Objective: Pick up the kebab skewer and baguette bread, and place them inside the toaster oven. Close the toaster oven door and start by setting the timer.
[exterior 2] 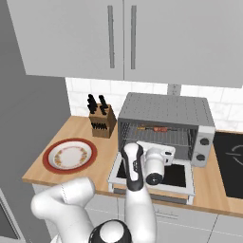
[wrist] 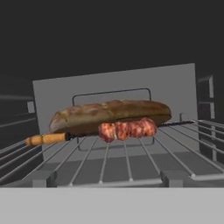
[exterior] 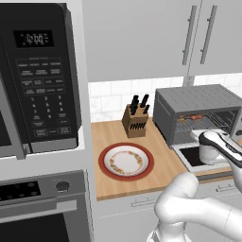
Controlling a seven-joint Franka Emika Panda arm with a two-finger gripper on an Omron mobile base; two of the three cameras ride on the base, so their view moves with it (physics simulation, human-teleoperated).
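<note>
I see the baguette bread [wrist: 109,114] and kebab skewer [wrist: 124,129] lying mid-frame on the toaster oven [exterior 2: 163,114] rack, touching. The toaster oven door [exterior 2: 154,178] hangs open: rigid, light, best pushed at its front edge. Gripper [exterior 2: 156,152] state I cannot tell. Base views show door and arm; hand view shows the food.

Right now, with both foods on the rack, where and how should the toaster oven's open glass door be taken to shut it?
Take the dark glass door in its silver-grey frame at its front edge, nearest the robot. It lies flat, hinged at the foot of the grey ribbed toaster oven, so that edge probably swings up most easily. Come from below and in front, fingers under the frame, and lift toward the oven.
</note>
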